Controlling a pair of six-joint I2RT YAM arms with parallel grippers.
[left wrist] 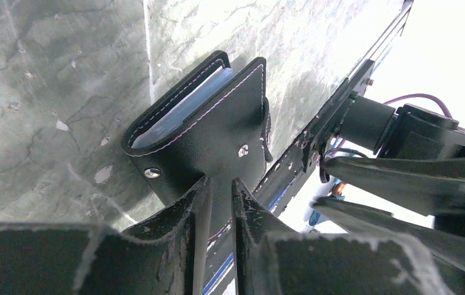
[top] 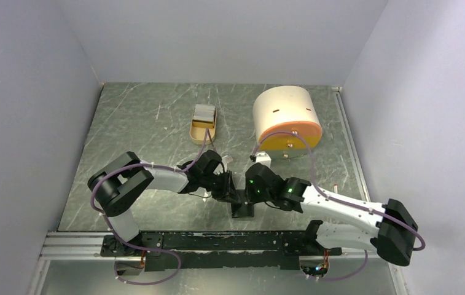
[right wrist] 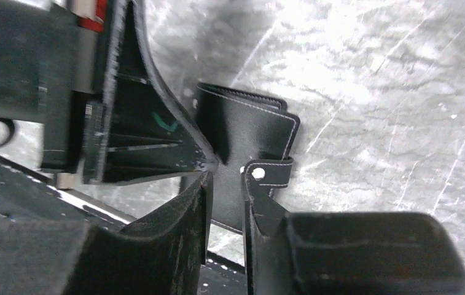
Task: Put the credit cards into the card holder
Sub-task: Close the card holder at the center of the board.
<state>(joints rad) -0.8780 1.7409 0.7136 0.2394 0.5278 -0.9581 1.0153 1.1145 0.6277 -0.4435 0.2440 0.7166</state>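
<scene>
The credit cards lie in the tray, behind the card holder.

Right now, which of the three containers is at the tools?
The black card holder, under left tool and right tool; tan tray and cream cylinder sit farther back.

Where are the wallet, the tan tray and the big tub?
wallet (left wrist: pixel 211 141): left wrist view, outer flap.
tan tray (top: pixel 201 139): top view, near wall.
big tub (top: pixel 282 106): top view, cream side.

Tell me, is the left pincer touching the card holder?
Touching. Left wrist view: the left pincer is at the card holder, fingers slightly open.
</scene>
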